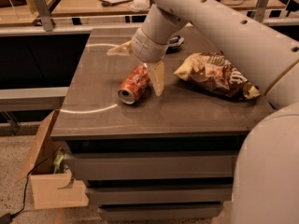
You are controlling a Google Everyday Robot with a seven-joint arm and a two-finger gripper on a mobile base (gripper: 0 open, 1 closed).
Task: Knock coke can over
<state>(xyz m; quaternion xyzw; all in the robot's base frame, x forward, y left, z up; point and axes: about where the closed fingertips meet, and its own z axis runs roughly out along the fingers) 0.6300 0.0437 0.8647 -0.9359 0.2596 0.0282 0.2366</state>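
Note:
The coke can point(134, 84) lies on its side on the brown table point(154, 118), its silver top facing front-left. My gripper point(133, 73) is directly over and behind the can, open. One finger point(156, 80) points down beside the can's right end. The other finger point(119, 48) sticks out to the left, above the table. Neither finger clasps the can.
A brown-and-yellow chip bag point(215, 73) lies right of the can. A dark blue snack bag point(176, 41) shows partly behind my arm at the back. A cardboard box point(46, 171) stands on the floor at the table's left. Desks stand behind.

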